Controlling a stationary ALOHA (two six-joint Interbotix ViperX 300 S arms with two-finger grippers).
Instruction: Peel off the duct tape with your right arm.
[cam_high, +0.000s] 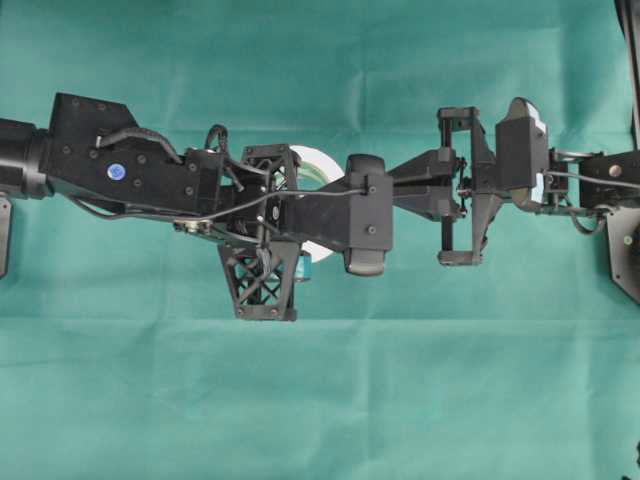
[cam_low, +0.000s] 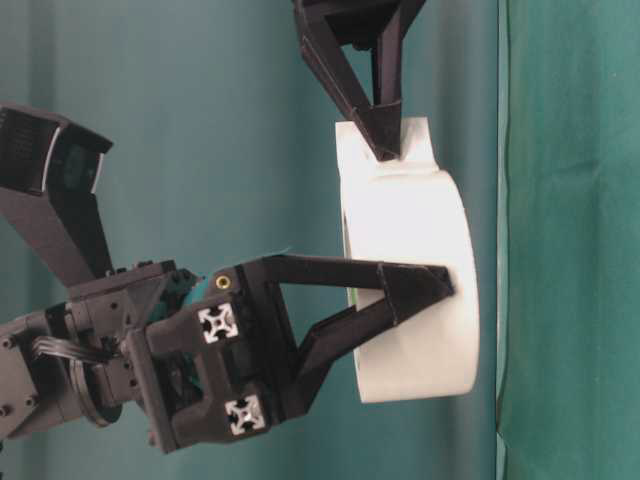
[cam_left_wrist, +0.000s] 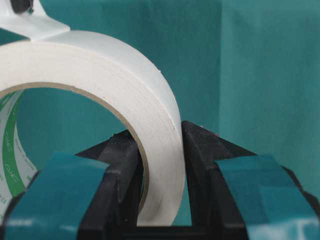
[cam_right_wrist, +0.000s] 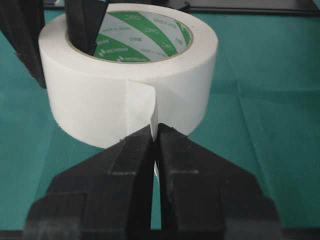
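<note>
Currently the left gripper (cam_left_wrist: 157, 200) clamps the duct tape (cam_right_wrist: 125, 85) roll wall, one finger inside the core. Right gripper (cam_right_wrist: 155, 150) fully closed, pinching the loose strip end (cam_right_wrist: 154, 117).

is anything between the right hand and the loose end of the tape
Nothing visible. The right hand is already shut on the loose strip end of the tape roll, while the left hand clamps the roll's wall.

In the overhead view both arms stretch level across the middle, meeting near centre frame. The left hand (cam_left_wrist: 160, 200) clamps its two fingers either side of the duct tape (cam_left_wrist: 125, 100) wall. The right hand (cam_right_wrist: 155, 145) pinches the loose strip end, fingers pressed together.
</note>
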